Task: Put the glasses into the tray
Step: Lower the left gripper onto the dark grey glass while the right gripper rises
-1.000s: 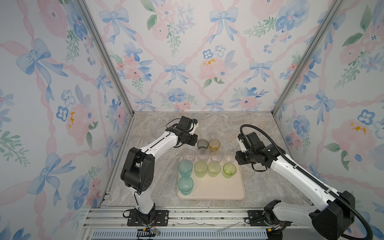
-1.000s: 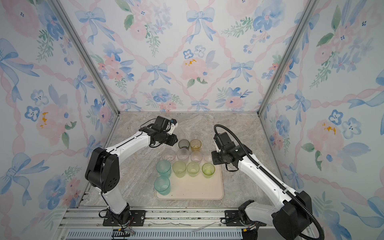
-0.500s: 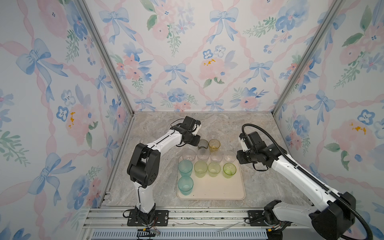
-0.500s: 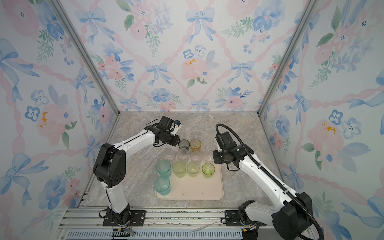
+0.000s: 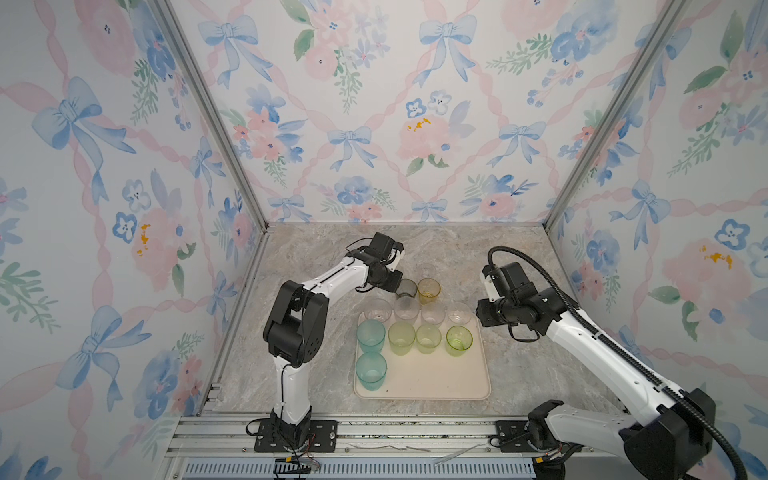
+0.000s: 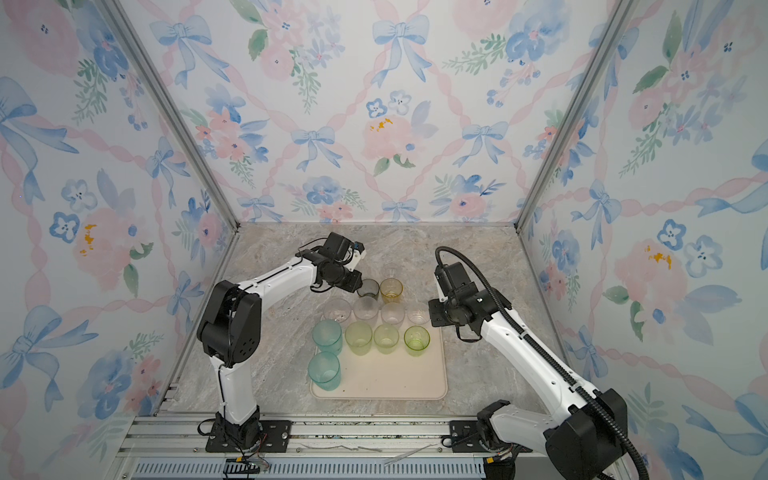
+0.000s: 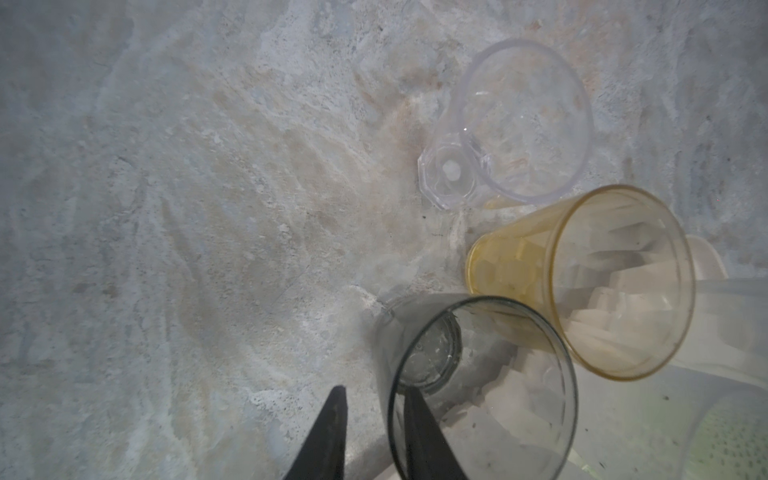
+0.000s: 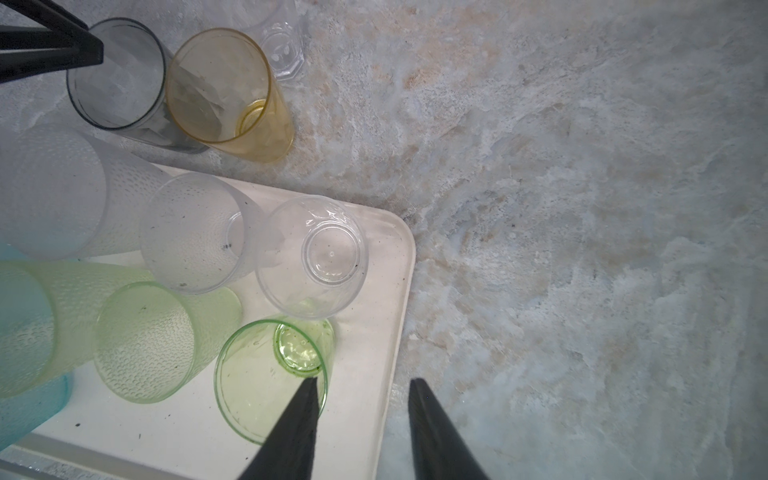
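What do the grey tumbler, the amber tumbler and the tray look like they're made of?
Grey tumbler: probably smooth tinted plastic, maybe glass; the wall is thin and see-through, the rim glossy.
Amber tumbler: likely the same, with a clear yellow tint and shiny highlights.
Tray: opaque cream plastic or melamine, matte, with a moulded rounded rim.

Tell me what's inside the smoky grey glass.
The smoky grey glass is empty: its round base shows clearly. One finger of the left gripper reaches inside the rim, its partner outside. That finger hides a strip of the inner wall.
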`<act>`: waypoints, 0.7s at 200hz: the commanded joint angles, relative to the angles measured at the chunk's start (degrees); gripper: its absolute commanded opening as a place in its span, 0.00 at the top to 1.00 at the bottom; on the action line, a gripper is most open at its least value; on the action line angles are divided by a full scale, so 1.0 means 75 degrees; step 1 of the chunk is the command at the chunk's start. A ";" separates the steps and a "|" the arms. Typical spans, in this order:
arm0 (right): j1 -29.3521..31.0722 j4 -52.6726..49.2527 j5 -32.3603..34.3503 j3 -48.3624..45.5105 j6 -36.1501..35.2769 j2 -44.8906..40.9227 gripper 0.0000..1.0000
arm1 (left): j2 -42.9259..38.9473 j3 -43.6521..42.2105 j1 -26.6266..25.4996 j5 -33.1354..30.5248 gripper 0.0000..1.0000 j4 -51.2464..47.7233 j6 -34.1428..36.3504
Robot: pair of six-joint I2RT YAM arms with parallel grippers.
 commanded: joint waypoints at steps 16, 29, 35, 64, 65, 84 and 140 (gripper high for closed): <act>-0.0132 -0.0099 -0.0097 -0.0024 -0.0111 -0.0159 0.60 | 0.0290 0.0277 -0.0045 0.0058 0.76 -0.0232 0.0183; -0.0155 -0.0095 -0.0096 -0.0021 -0.0127 -0.0149 0.60 | 0.0323 0.0305 -0.0053 0.0037 0.77 -0.0253 0.0185; -0.0164 -0.0101 -0.0098 -0.0020 -0.0123 -0.0149 0.60 | 0.0338 0.0320 -0.0048 0.0040 0.78 -0.0255 0.0176; -0.0178 -0.0058 -0.0121 -0.0055 -0.0122 -0.0137 0.60 | 0.0378 0.0361 -0.0047 0.0024 0.88 -0.0279 0.0182; -0.0179 -0.0062 -0.0121 -0.0058 -0.0122 -0.0126 0.60 | 0.0376 0.0361 -0.0052 0.0024 0.89 -0.0279 0.0183; -0.0189 -0.0044 -0.0144 -0.0069 -0.0116 -0.0091 0.60 | 0.0377 0.0369 -0.0048 0.0034 0.92 -0.0279 0.0185; -0.0183 0.0018 -0.0215 -0.0067 -0.0103 -0.0032 0.60 | 0.0275 0.0343 -0.0045 -0.0150 0.94 -0.0269 0.0173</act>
